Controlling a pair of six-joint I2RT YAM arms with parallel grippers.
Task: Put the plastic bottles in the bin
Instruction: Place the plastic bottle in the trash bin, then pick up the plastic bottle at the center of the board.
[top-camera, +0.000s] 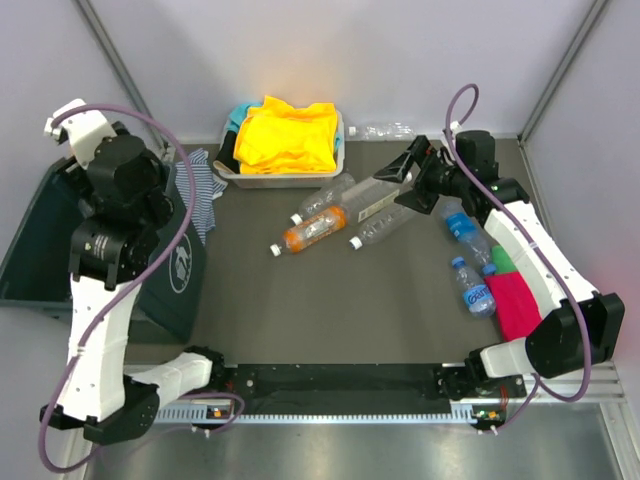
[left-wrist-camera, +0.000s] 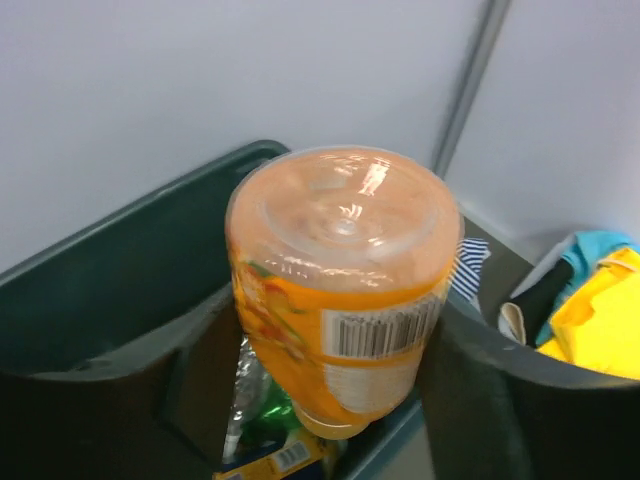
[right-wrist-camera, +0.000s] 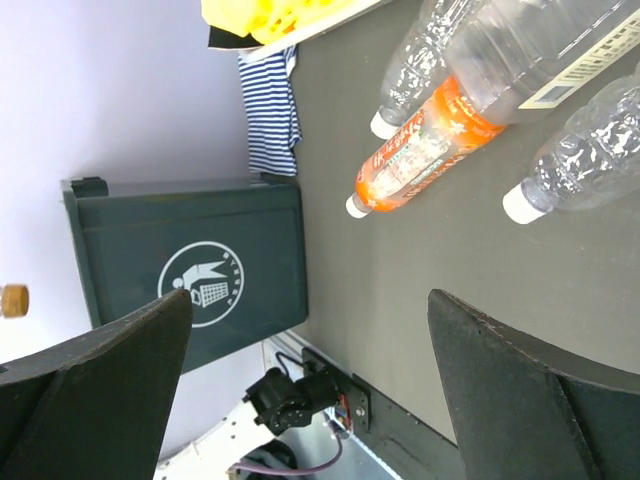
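Left fingers (left-wrist-camera: 80, 430) clamp an orange plastic bottle (left-wrist-camera: 340, 300) above the dark green bin (left-wrist-camera: 120, 290); right fingers (right-wrist-camera: 520, 390) gape. Best released squarely over its mouth.

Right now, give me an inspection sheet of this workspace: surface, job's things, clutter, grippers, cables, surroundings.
Surface: dark table, no spills seen.
Job's things: bin at left, bottles inside; orange bottle above it; loose bottles lying mid-table and at right.
Clutter: tray of yellow cloth, striped cloth by the bin, pink cloth at right.
Grippers: left gripper around the orange bottle, grip unclear; right gripper open, empty.
Cables: purple cables along both arms, no snag seen.
Surroundings: pale walls; metal corner posts, metal rail along the front.
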